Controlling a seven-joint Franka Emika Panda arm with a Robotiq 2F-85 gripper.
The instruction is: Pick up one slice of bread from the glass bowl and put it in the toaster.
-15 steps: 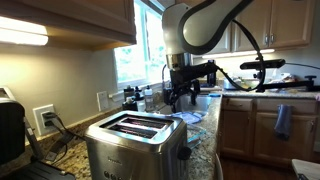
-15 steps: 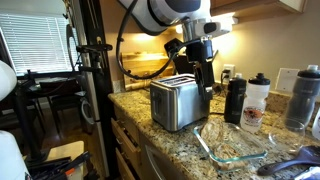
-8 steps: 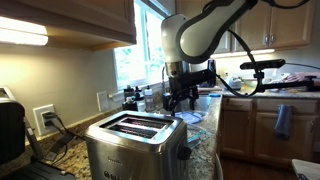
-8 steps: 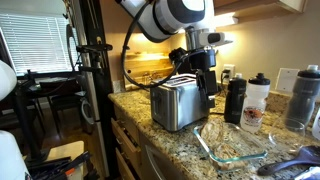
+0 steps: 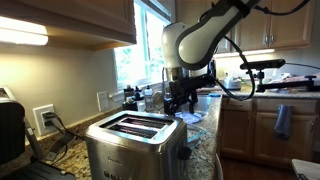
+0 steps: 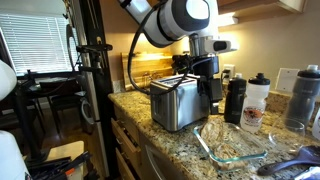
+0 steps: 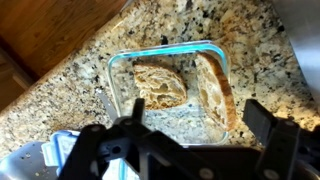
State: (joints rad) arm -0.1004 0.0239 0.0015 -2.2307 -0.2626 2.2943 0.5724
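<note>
Gripper [image 7: 200, 128]: jaws spread wide, empty, hanging above the glass bowl [image 7: 170, 54] on the granite counter [image 7: 60, 110]. Slice of bread [image 7: 158, 85]: lying in the bowl, beside a second slice [image 7: 215, 88] at its wall in the wrist view. Toaster [image 6: 178, 103]: brushed steel, on the same counter just beside the bowl, slots empty in an exterior view [image 5: 135, 140].

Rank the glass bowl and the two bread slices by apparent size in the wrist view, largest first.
1. glass bowl, clearly the largest; it holds both slices.
2-3. left slice and right slice: too alike to rank.
</note>
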